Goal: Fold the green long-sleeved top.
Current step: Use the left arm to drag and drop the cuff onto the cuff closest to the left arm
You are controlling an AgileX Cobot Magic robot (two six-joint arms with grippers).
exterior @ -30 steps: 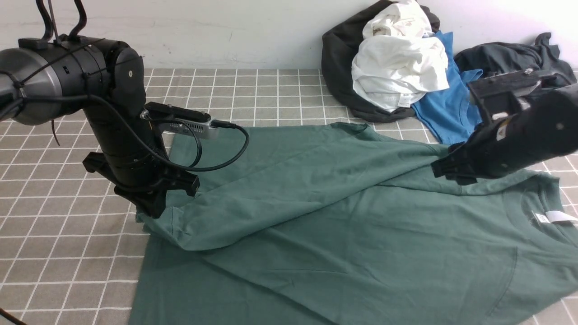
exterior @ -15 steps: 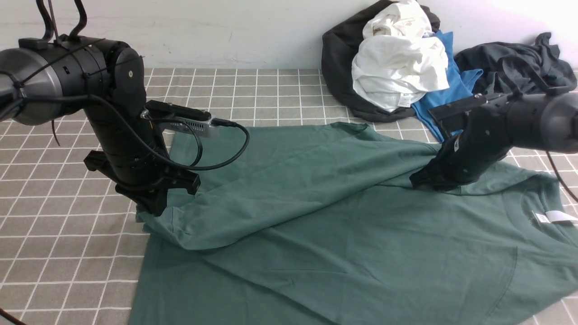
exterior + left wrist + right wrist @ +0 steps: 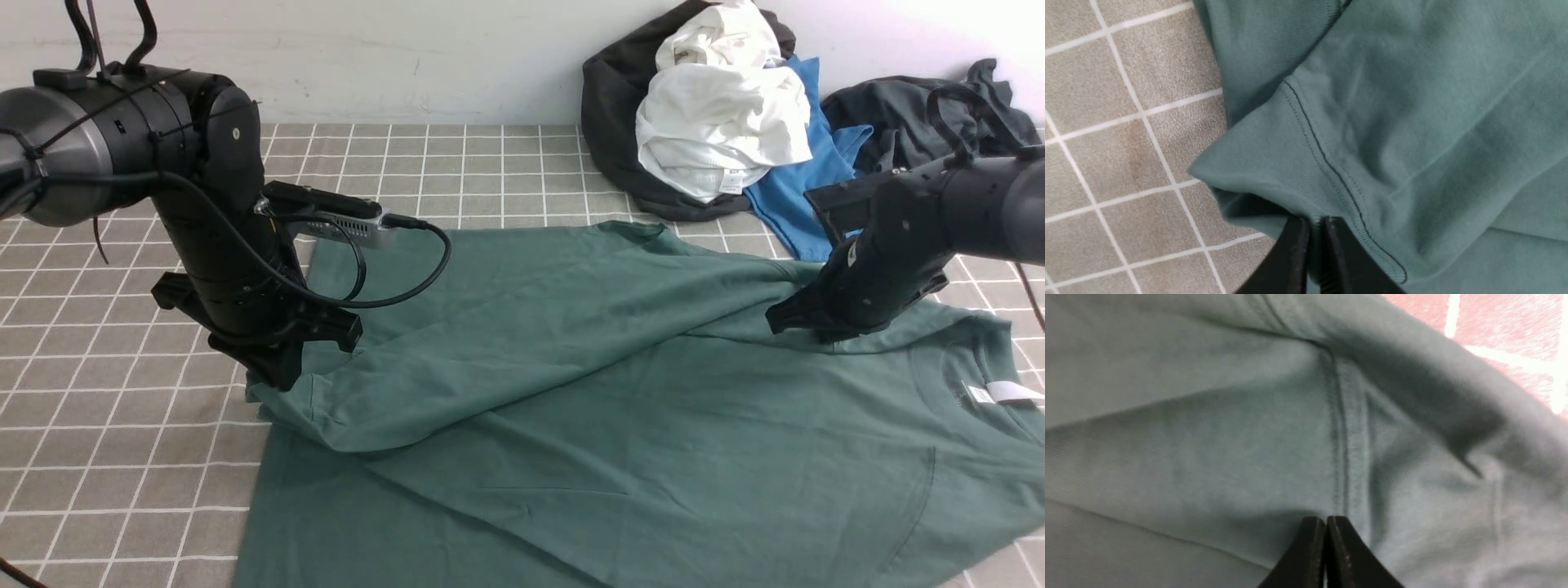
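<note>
The green long-sleeved top [image 3: 620, 408] lies spread on the checked cloth, white neck label [image 3: 1008, 394] at the right. One sleeve is laid diagonally across the body. My left gripper [image 3: 282, 377] is shut on that sleeve's ribbed cuff [image 3: 1274, 163] at the top's left edge; the left wrist view shows the jaws [image 3: 1312, 224] pinching the cuff. My right gripper [image 3: 788, 320] is shut, its tips down on the fabric at the shoulder seam [image 3: 1345, 437]. In the right wrist view the jaws [image 3: 1326, 522] are pressed together with no fabric seen between them.
A clothes pile sits at the back right by the wall: white garments [image 3: 718, 122], a dark charcoal garment [image 3: 612, 106], a bright blue T-shirt [image 3: 804, 196] and another dark garment [image 3: 914, 106]. The grey checked cloth [image 3: 98, 457] shows at the left.
My right arm came down and swung left over the shoulder area, then shifted back right a little. The top's fabric has barely moved. My left arm has not moved.
</note>
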